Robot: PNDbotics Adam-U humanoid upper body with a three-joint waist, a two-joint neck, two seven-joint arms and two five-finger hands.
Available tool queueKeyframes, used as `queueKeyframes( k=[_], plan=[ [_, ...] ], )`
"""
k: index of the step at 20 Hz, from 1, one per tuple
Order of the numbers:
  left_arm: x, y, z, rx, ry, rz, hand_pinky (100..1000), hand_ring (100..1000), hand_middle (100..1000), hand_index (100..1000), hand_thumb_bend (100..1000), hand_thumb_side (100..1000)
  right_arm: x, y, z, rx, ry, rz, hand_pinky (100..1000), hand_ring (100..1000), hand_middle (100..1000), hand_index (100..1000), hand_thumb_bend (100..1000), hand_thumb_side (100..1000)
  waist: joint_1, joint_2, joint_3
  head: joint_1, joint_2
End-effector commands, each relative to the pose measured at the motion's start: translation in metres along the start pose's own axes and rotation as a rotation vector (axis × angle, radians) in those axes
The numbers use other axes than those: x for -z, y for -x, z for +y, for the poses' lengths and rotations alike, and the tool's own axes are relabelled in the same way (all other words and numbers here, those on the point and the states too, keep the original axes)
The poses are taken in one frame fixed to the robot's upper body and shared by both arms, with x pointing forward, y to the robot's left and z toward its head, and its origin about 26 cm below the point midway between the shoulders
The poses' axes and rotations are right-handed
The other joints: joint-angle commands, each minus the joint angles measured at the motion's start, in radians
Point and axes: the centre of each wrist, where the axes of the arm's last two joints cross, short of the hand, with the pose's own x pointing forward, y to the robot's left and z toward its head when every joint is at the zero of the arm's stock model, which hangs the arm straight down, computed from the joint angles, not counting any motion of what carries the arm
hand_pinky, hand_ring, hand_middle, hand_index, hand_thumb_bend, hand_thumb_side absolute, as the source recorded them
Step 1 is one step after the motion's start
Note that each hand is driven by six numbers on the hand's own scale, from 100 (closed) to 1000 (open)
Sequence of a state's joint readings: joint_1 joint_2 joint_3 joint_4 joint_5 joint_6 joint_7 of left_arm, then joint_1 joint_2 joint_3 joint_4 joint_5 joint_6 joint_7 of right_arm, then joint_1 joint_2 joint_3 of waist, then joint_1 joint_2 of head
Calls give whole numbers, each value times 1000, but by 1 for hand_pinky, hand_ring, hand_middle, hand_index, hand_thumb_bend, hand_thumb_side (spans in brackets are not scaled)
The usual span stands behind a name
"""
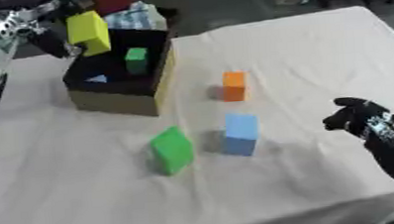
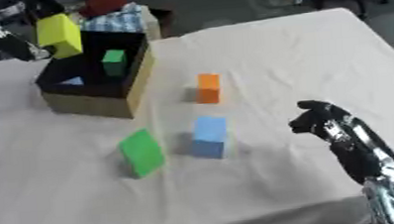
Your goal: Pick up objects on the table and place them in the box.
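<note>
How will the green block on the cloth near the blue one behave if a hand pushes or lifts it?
The green block sits flat on the wrinkled cloth, so a push would probably slide it rather than tip it. Its flat faces suggest it won't roll. It looks like foam, likely light for its size, though that can't be confirmed.

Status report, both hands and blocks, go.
Left hand holding yellow block over box. Right hand open, idle. Orange block, blue block, green block on table.

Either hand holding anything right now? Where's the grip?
Left hand holds the yellow block by its left side, over the box. Right hand holds nothing.
</note>
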State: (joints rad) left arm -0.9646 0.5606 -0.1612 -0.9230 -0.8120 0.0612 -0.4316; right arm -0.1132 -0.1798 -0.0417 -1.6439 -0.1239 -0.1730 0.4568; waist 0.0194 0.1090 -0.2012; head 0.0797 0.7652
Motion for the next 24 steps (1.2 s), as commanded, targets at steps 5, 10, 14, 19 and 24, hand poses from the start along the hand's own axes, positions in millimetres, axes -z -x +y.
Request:
queueKeyframes(
  k=[5, 10, 14, 19, 24],
  plan=[
    [22, 1, -23, 54, -28, 211, 846, 818, 909, 991, 637, 405, 5, -5, -1, -9, -13, -20, 730, 708, 579, 813, 100, 729, -10, -8, -3, 13, 5],
    [19, 5, -14, 118, -145, 209, 836, 775, 834, 958, 576, 398, 3, -5, -2, -10, -4, -18, 729, 708, 579, 813, 100, 729, -13, -8, 3, 6, 5],
    [10, -5, 3, 193, -285, 111, 834, 742, 752, 901, 504, 381, 3, -5, -2, -11, 1, -18, 729, 708, 579, 813, 100, 728, -13, -8, 9, 1, 5],
    [-4, -19, 13, 267, -317, -61, 838, 746, 734, 879, 427, 271, 2, -4, -3, -14, 3, -15, 729, 707, 579, 813, 100, 728, -11, -10, 15, -6, 5],
    [-18, -35, 5, 355, -222, -235, 836, 754, 739, 873, 407, 171, 3, -5, -3, -17, -1, -15, 729, 707, 579, 813, 100, 727, -8, -11, 16, -12, 5]
  ],
)
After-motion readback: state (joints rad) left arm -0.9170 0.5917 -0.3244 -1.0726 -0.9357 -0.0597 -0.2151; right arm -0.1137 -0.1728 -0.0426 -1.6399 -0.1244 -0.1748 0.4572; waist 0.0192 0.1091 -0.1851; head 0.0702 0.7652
